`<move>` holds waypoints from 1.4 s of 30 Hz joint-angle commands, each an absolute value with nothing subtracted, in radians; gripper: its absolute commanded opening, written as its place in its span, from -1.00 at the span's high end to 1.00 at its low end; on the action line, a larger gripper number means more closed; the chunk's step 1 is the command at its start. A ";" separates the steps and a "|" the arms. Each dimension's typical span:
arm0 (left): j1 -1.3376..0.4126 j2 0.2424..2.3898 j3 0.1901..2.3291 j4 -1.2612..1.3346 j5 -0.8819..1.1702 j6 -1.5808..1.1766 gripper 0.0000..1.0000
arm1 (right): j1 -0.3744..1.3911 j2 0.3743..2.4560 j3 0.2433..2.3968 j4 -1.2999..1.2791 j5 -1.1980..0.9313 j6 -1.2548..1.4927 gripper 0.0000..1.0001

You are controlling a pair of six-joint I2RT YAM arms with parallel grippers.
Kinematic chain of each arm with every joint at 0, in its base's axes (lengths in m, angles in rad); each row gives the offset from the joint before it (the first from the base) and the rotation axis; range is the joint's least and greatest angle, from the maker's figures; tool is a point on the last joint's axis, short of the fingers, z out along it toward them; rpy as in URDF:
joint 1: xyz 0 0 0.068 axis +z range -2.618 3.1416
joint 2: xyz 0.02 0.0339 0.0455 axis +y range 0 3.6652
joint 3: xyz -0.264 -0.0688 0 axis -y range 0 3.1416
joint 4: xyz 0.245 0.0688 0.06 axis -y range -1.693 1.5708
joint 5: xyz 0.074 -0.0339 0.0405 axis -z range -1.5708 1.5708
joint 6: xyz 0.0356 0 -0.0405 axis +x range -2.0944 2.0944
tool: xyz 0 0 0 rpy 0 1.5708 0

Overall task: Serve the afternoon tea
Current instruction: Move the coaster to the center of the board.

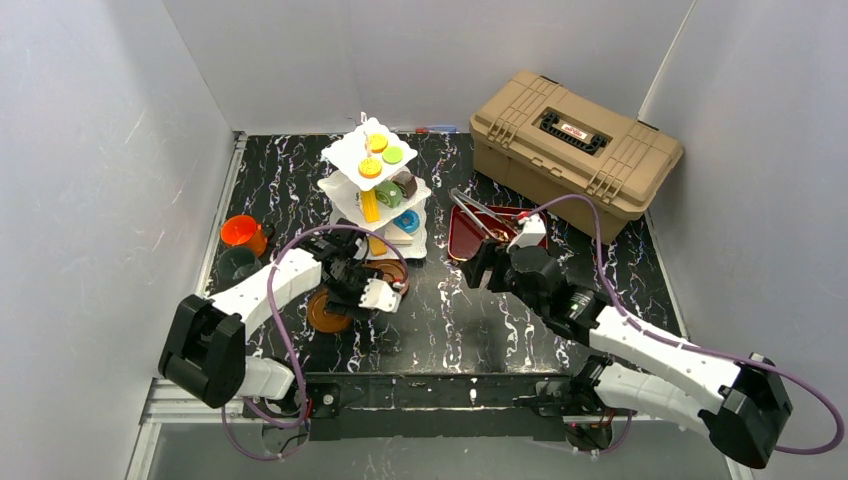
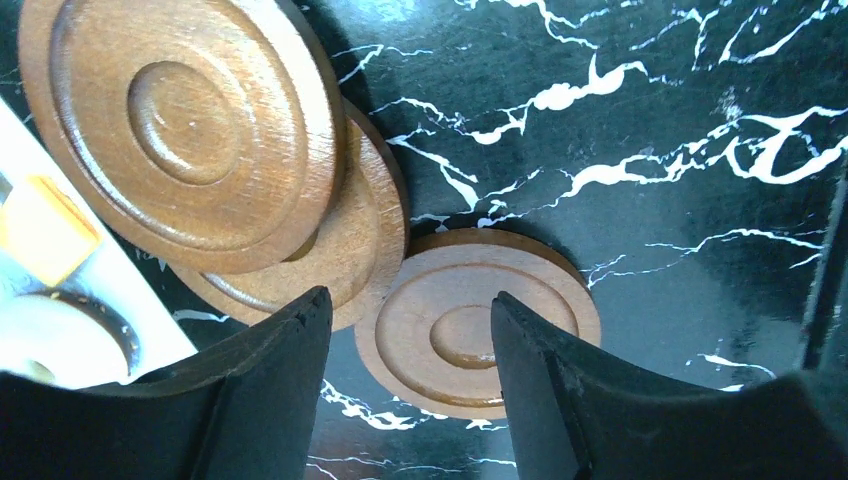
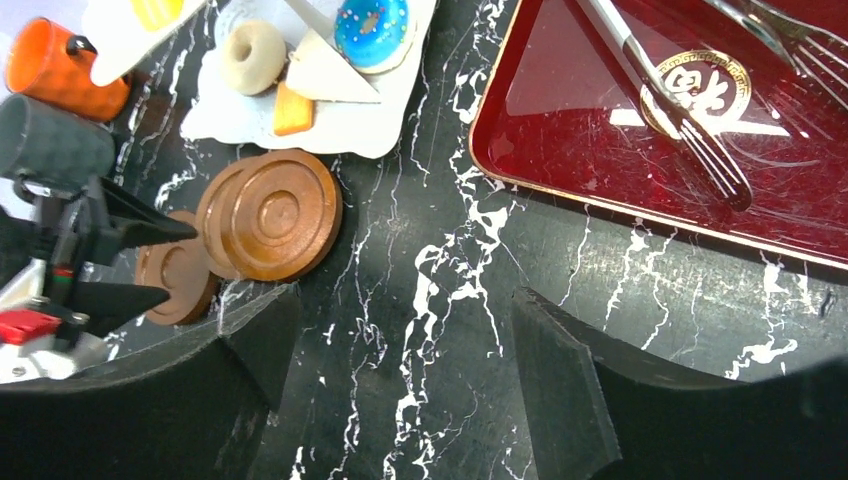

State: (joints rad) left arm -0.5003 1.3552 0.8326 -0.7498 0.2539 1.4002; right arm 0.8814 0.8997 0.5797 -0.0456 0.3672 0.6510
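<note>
The white three-tier stand [image 1: 375, 190] holds small toy pastries and donuts at the back centre. An orange cup [image 1: 240, 232] and a dark cup [image 1: 238, 264] stand to its left. In front of the stand, two brown saucers [image 2: 180, 130] lie stacked askew, and a single saucer [image 2: 480, 335] lies flat beside them. My left gripper [image 2: 410, 305] hovers open just above the single saucer, one finger on each side of its centre. My right gripper [image 3: 400, 300] is open over bare marble tabletop, right of the saucers, with nothing between its fingers.
A dark red tray [image 3: 560, 150] with metal tongs [image 3: 670, 110] lies right of the stand, close behind my right gripper [image 1: 480, 265]. A tan toolbox [image 1: 575, 150] fills the back right corner. White walls close the table in on three sides.
</note>
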 commanded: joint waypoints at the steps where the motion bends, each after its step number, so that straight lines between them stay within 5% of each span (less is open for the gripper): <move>1: -0.498 1.363 0.912 -0.837 0.298 1.260 -0.16 | 0.885 0.980 0.563 0.069 0.352 0.650 -0.61; 8: -0.418 1.266 0.813 -0.812 0.314 1.306 -0.16 | 0.900 1.281 0.648 0.280 0.280 0.615 -0.08; 18: -0.411 1.046 0.585 -0.705 0.269 1.239 -0.23 | 1.041 1.614 0.762 0.531 0.356 0.542 -0.15; 25: -0.405 1.025 0.535 -0.680 0.236 1.214 -0.24 | 1.098 1.784 0.845 0.584 0.465 0.467 0.03; 42: -0.269 1.128 0.527 -0.649 0.201 1.298 -0.21 | 1.166 1.617 0.665 0.296 0.684 0.471 0.17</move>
